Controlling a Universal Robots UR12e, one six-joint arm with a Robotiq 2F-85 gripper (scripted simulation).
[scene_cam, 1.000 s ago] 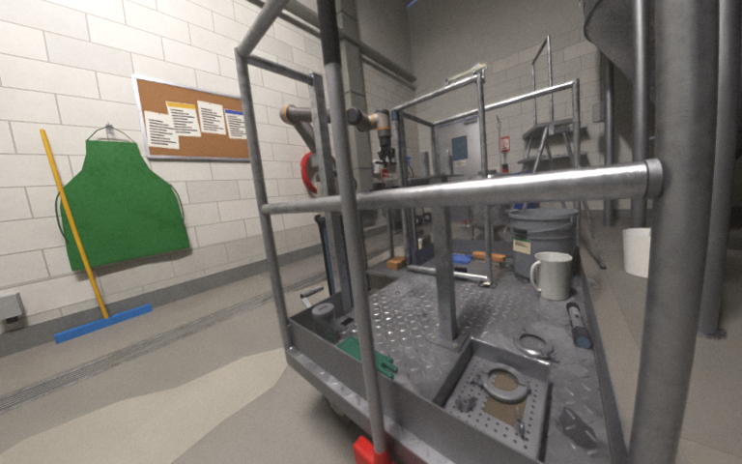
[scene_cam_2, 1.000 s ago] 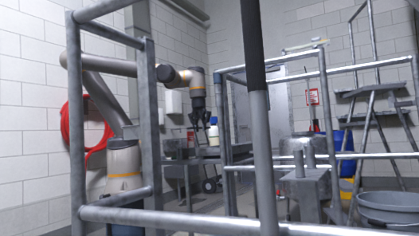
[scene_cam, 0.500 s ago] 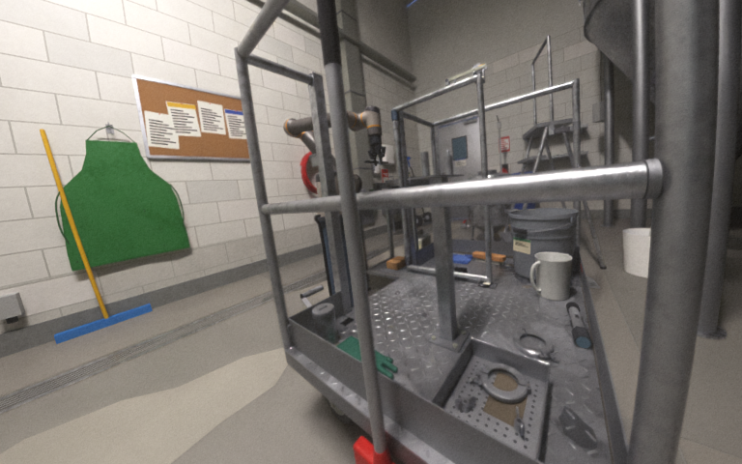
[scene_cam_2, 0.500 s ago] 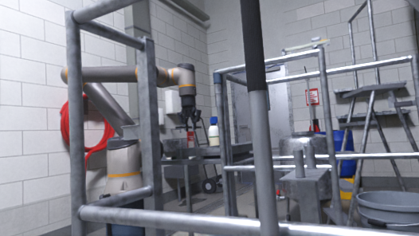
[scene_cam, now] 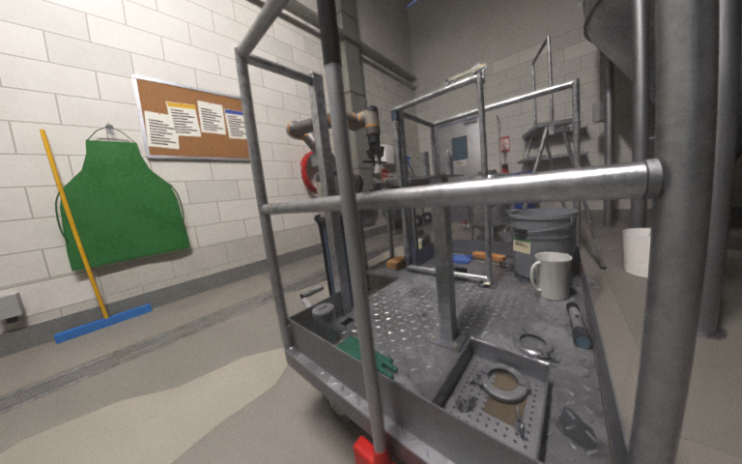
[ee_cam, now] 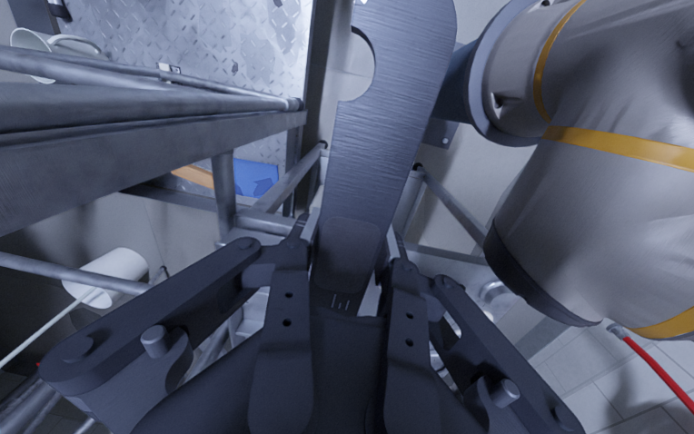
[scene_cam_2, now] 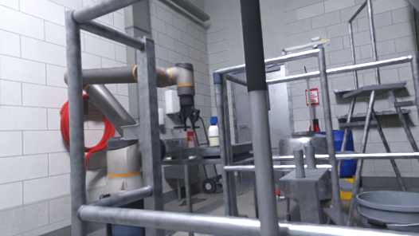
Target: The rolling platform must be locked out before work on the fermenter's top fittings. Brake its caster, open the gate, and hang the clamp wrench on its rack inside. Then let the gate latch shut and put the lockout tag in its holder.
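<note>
The clamp wrench (ee_cam: 378,117), a flat brushed-steel bar with a hooked notch near its far end, is held by its handle in my closed gripper (ee_cam: 348,256) and sticks out sideways from the fingers, roughly level. Seen from the side, my gripper (scene_cam_2: 188,119) hangs high beside the far end of the rolling platform (scene_cam: 454,328), outside its rails near the arm's base (scene_cam_2: 123,167). The gate's frame (scene_cam: 438,164) stands at that far end. A small red piece (scene_cam_2: 190,139) shows just under the fingers. The red caster brake (scene_cam: 369,450) sits at the platform's near corner.
The platform's railing (scene_cam: 459,189) and posts cross the near view. On its deck are a grey bucket (scene_cam: 541,238), a white mug (scene_cam: 551,275), a perforated tray with a ring clamp (scene_cam: 500,396), and a green glove (scene_cam: 366,355). A red hose (scene_cam_2: 85,131) hangs on the left wall.
</note>
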